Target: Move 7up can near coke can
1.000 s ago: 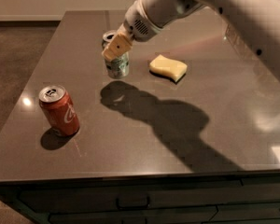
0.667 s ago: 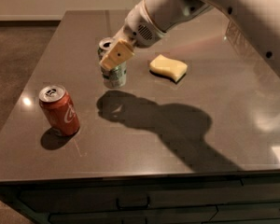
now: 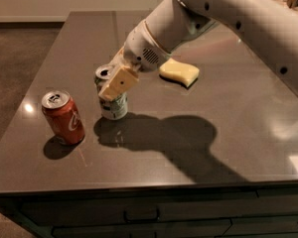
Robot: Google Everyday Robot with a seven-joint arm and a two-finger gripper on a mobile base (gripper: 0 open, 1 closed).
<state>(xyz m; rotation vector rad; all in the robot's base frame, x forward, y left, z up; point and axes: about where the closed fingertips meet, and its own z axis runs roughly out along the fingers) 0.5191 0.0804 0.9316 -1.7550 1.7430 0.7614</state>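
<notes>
The white arm (image 3: 228, 19) slants from the upper right down to the left; the wrist (image 3: 146, 53) points down-left; the gripper (image 3: 111, 86) is low over the counter (image 3: 64, 43), left of middle; jaws opening at the 7up can (image 3: 114, 109); one tan finger (image 3: 118, 82) faces the camera.

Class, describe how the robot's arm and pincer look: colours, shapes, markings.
The arm is a thick, rounded white tube with small dark dots, ending in a wrist with a perforated round grille. The pincer, at the 7up can, has flat tan finger pads.
</notes>
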